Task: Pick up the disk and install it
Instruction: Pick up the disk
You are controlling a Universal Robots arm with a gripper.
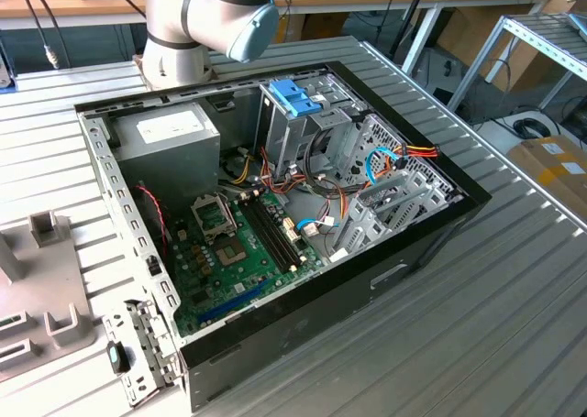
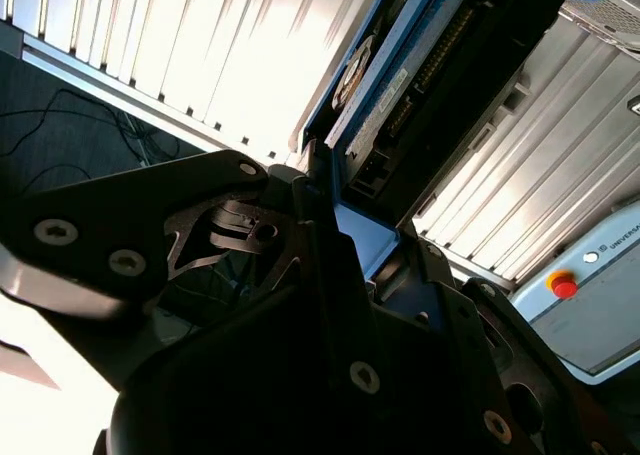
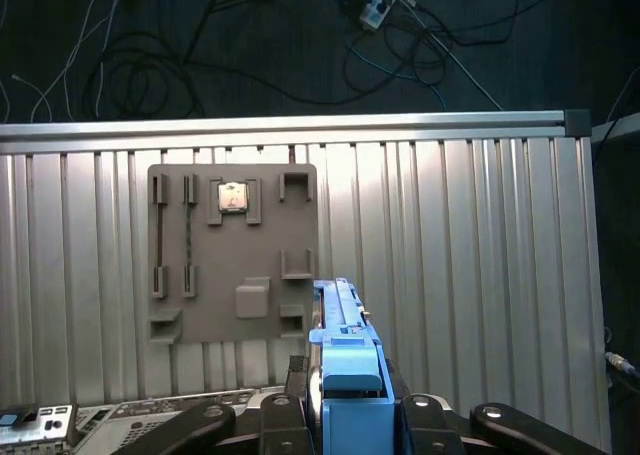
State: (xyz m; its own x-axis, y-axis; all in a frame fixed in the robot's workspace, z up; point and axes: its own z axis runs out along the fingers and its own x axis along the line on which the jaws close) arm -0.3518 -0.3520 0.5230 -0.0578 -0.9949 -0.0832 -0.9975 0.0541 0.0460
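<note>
Open PC case (image 1: 367, 293), mobo (image 1: 240, 257), PSU (image 1: 170, 147), grey fixture plate (image 3: 232, 265)

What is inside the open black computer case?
A grey metal power supply box, a green motherboard, coloured cables and a silver drive cage with a blue plastic handle. The cage's walls hide its bays.

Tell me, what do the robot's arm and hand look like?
The arm is a fat, smooth silver-grey tube with a rounded pale blue cap on its joint. The hand, seen in the second wrist view, is black: flat, angular metal links pinned together with round silver bolt heads.
</note>
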